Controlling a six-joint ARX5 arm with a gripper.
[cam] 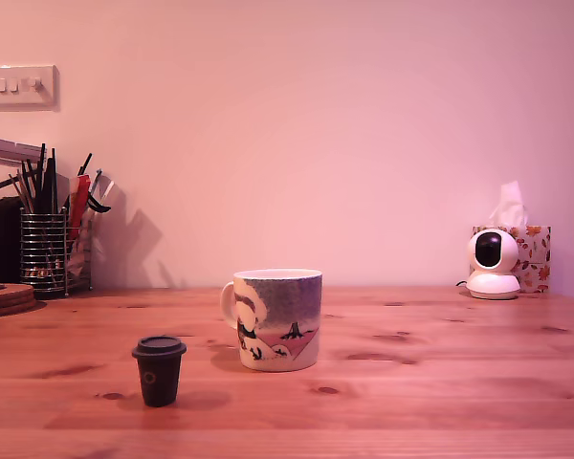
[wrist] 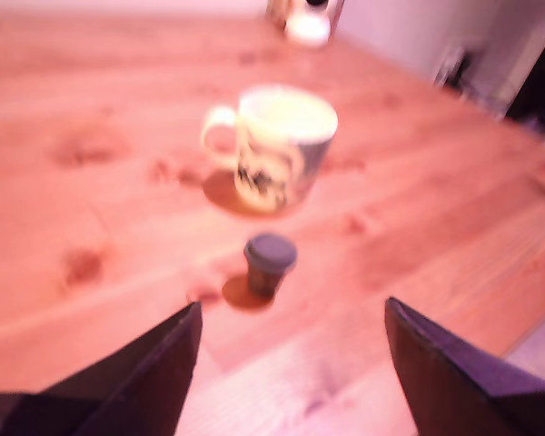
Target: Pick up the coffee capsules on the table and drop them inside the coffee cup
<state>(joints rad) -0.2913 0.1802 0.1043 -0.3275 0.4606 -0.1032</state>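
Observation:
A blackish-brown coffee capsule (cam: 159, 370) stands upright on the wooden table (cam: 440, 402), rim up, toward the exterior view's left and near the front. The coffee cup (cam: 276, 318), a cream mug painted with a grey-purple sky and dark figures, stands just behind it and further toward the exterior view's right, handle pointing to that view's left. In the blurred wrist view the capsule (wrist: 269, 262) lies ahead of my gripper (wrist: 291, 318), with the cup (wrist: 278, 145) beyond it. Both dark fingers (wrist: 159, 372) are spread wide with nothing between them. The arm does not show in the exterior view.
A wire pen holder (cam: 54, 251) full of pens stands at the back left in the exterior view, with a stack of round wooden coasters (cam: 4, 296) beside it. At the back right sit a small white camera (cam: 493, 263) and a floral tissue box (cam: 529, 256).

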